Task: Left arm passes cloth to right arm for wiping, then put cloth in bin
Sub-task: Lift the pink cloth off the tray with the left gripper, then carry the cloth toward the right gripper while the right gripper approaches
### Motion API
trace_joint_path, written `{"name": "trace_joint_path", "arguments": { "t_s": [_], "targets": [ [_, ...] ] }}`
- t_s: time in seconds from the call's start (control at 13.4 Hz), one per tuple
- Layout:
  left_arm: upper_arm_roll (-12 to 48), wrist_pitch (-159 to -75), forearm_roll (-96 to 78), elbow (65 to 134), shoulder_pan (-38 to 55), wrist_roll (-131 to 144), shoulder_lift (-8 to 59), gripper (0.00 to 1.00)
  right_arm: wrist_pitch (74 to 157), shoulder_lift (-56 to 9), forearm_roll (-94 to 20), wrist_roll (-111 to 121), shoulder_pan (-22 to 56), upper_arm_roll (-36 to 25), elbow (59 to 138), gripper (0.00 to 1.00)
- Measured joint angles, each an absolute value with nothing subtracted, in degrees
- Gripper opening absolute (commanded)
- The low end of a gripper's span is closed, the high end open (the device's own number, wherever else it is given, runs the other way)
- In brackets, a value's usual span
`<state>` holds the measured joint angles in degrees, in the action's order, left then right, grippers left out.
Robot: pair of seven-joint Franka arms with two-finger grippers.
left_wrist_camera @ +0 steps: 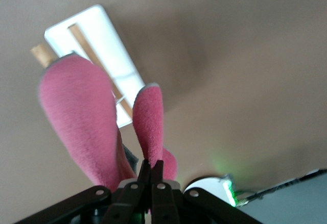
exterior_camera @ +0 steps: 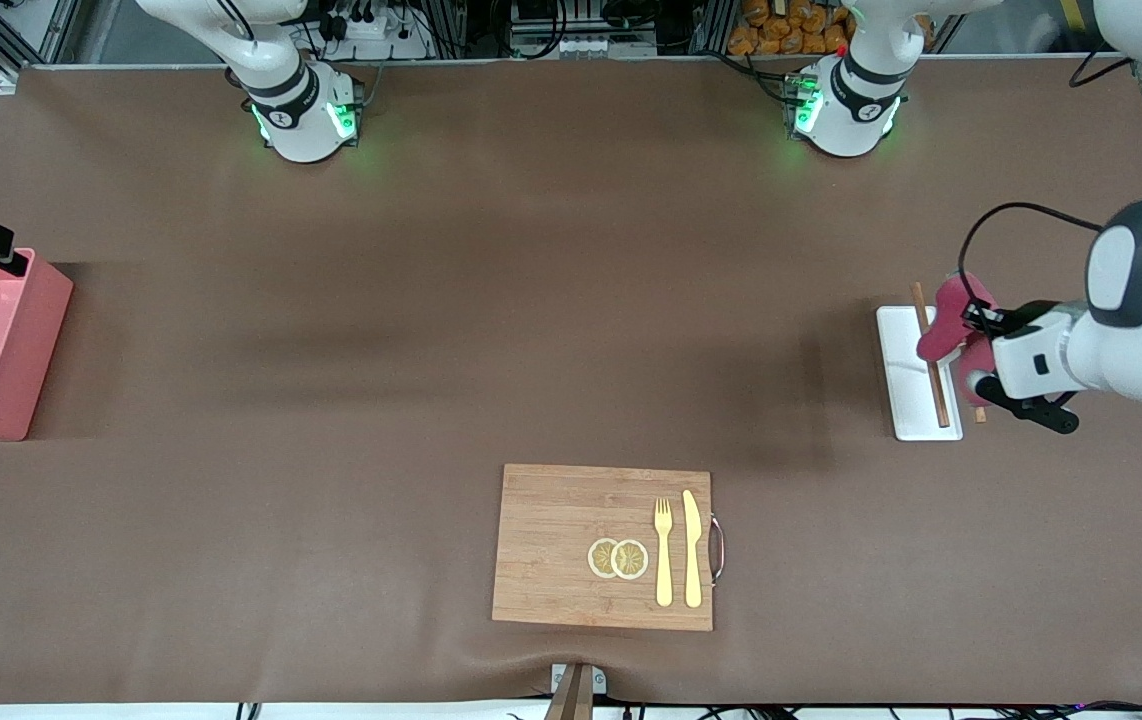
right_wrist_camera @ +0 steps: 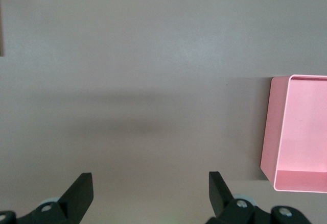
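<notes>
Chopstick (exterior_camera: 932, 354) on tray (exterior_camera: 898, 372)

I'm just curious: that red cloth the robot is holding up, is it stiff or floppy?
Probably floppy: the cloth hangs in two loose folds from the left hand, pinched at one spot only. It looks fuzzy, so likely grippy rather than slippery. It seems light, since a small pinch carries it over the white tray.
</notes>
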<state>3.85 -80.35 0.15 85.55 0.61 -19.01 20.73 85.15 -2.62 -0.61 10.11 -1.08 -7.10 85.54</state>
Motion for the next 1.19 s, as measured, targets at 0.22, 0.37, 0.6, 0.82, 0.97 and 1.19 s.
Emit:
{"name": "trace_joint_path", "arguments": {
  "t_s": [0.22,0.37,0.6,0.82,0.97,1.19],
  "targets": [
    [11.29,-80.4,-4.42,82.68,2.14,-3.95,20.39,0.0,83.37,-3.66,-0.85,9.8,0.27,-6.39,86.06,1.0],
    [13.95,-80.75,-5.91,80.89,4.26,4.02,20.7,0.0,82.63,-4.12,-1.77,4.57,2.73,-6.12,86.19,1.0],
    [14.87,-84.84,-6.18,79.18,10.2,14.98,21.23,0.0,79.93,-4.94,-10.39,-17.51,5.76,-5.74,86.24,1.0],
    [14.98,-90.43,-7.91,78.98,15.78,24.25,21.64,0.0,78.44,-6.76,-16.21,-34.89,6.88,-5.65,86.35,1.0],
    [15.01,-94.98,-9.82,78.6,19.09,30.13,22.01,0.0,77.88,-8.14,-19.22,-43.15,9.33,-5.62,86.67,1.0],
    [15.05,-103.38,-14.57,78.3,23.43,36.98,23.0,0.0,77.89,-10.7,-27.34,-53.19,12.7,-5.55,87.98,1.0]
  ]
}}
